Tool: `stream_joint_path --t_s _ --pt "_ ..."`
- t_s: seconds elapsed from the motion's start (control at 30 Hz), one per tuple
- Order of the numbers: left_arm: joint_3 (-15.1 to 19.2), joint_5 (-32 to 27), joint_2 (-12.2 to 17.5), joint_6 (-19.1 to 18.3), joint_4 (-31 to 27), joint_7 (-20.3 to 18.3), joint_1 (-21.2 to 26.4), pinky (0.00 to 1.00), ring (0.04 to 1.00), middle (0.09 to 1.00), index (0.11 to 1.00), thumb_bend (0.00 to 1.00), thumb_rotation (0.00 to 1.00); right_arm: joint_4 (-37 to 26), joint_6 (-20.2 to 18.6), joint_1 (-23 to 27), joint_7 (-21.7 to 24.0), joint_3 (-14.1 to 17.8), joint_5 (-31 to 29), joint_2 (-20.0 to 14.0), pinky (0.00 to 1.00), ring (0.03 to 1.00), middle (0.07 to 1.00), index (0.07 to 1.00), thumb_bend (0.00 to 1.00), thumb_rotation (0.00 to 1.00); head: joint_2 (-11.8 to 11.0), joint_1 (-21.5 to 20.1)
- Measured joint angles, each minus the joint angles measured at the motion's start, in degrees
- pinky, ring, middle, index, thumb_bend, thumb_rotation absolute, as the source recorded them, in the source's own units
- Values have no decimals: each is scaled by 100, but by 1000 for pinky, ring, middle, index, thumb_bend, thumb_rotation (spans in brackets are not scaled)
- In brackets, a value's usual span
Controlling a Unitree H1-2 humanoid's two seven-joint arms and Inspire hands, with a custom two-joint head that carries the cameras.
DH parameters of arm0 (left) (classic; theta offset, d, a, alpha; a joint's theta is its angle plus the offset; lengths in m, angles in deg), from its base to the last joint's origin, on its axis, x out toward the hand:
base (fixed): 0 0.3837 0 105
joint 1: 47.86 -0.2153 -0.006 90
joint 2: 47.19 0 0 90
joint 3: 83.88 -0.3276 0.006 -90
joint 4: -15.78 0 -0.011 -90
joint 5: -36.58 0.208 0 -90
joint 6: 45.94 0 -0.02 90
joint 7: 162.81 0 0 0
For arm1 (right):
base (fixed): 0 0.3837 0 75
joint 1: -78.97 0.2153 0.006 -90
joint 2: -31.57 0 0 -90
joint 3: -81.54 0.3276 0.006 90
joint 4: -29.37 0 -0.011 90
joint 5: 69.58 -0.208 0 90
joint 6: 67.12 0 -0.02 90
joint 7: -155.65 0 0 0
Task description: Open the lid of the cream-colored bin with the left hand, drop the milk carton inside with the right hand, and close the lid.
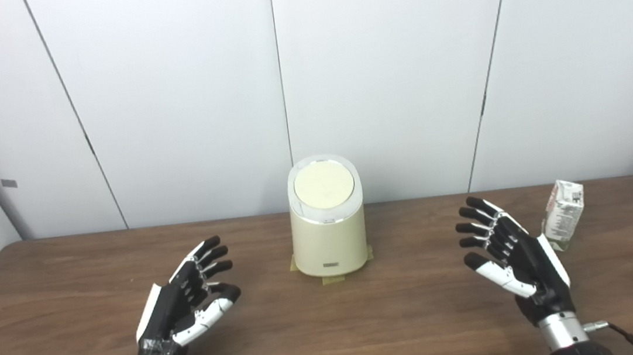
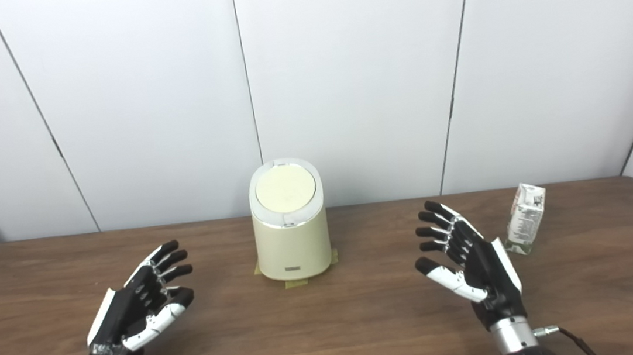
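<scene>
Both hands (image 1: 188, 300) (image 1: 510, 257) open, wrists cropped.

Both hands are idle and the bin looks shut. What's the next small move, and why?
Probably reach the left robot hand toward the lid of the cream-colored bin. The lid is closed, both hands are open and hold nothing, and the milk carton stands untouched beside the right robot hand, so the bin must open first.

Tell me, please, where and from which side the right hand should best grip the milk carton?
Probably around the middle of its tall body, coming from its left. The milk carton stands upright, slightly tilted, with free flat sides, and the open right hand is just left of it, apart from it.
</scene>
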Motion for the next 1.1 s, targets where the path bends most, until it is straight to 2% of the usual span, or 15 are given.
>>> stream_joint_path --t_s 0.23,0.6,0.7,0.77,0.8,0.87,0.93,1.0,1.1 --pt "-1 0 0 23 1 -2 0 620 795 863 896 645 247 7 18 -1 2 -6 23 -1 637 736 804 823 710 474 -9 -17" --pt "1 -2 0 46 4 -5 0 628 801 864 892 658 255 18 34 2 -11 -9 70 -1 629 740 809 826 728 486 -18 -26" --pt "3 41 0 49 4 21 0 624 790 857 883 674 287 34 72 8 -9 -9 70 -1 631 738 806 823 723 477 -79 9" --pt "18 318 -19 53 -3 240 0 672 788 847 868 718 354 39 84 10 -8 -9 66 0 637 741 807 823 722 475 -105 -9" --pt "33 495 -42 53 -16 404 -2 743 814 859 879 716 372 38 84 10 -8 -10 65 0 640 742 809 824 726 480 -105 -9" --pt "75 766 -107 -4 -133 692 -26 804 831 852 863 788 386 59 105 21 -7 -10 64 0 636 740 809 822 728 485 -132 -9" --pt "105 1040 -231 -139 -378 961 -31 867 877 883 884 837 417 137 167 65 -7 -6 65 -5 638 740 808 822 725 484 -167 9" --pt "74 1223 -330 -287 -595 1111 -17 871 905 914 914 863 430 231 210 129 -5 -6 58 -5 641 742 809 825 720 474 -211 61" --pt "6 1256 -367 -518 -705 1090 138 860 907 916 931 863 413 277 213 167 -1 -4 30 -7 648 744 811 828 715 468 -229 62"
